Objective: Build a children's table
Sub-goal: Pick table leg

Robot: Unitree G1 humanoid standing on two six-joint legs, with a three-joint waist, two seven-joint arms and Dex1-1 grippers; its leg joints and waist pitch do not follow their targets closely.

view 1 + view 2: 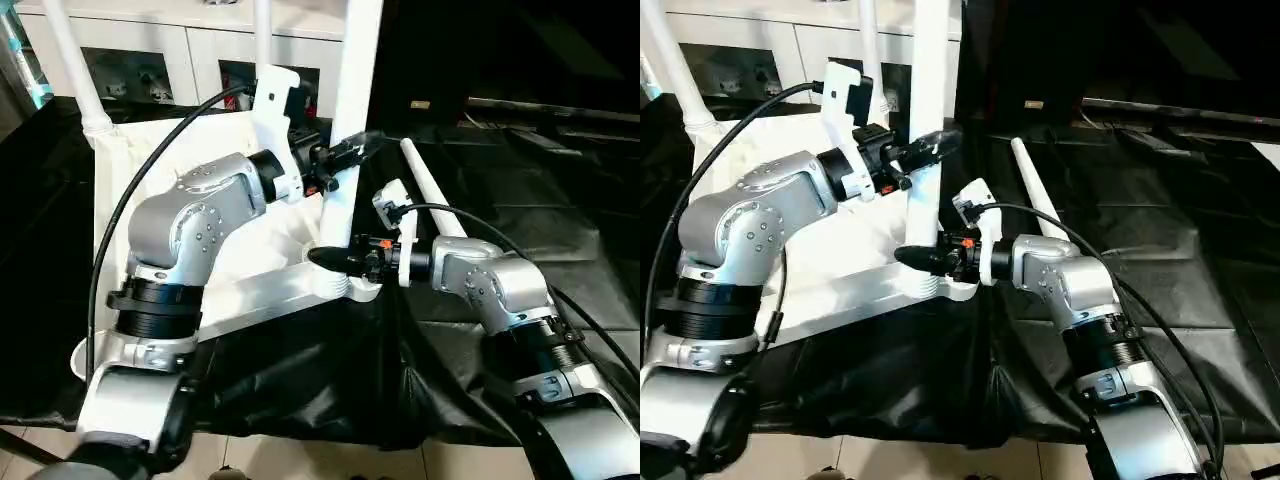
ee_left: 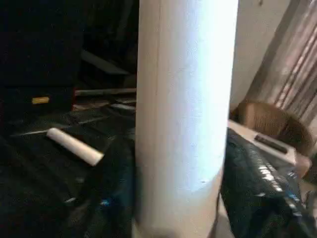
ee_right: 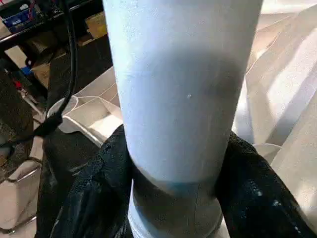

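No text, brand, number or sign can be read anywhere here. A small yellowish label sits on the dark unit behind the black sheet, and the same label shows in the left wrist view. Whatever is printed on it cannot be made out.

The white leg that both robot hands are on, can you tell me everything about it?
The leg is a long, round, smooth white plastic tube. It stands upright in the near right corner socket of the upside-down table top. The left gripper grips it partway up, and the right gripper grips it low, just above the socket. Its top runs out of the picture.
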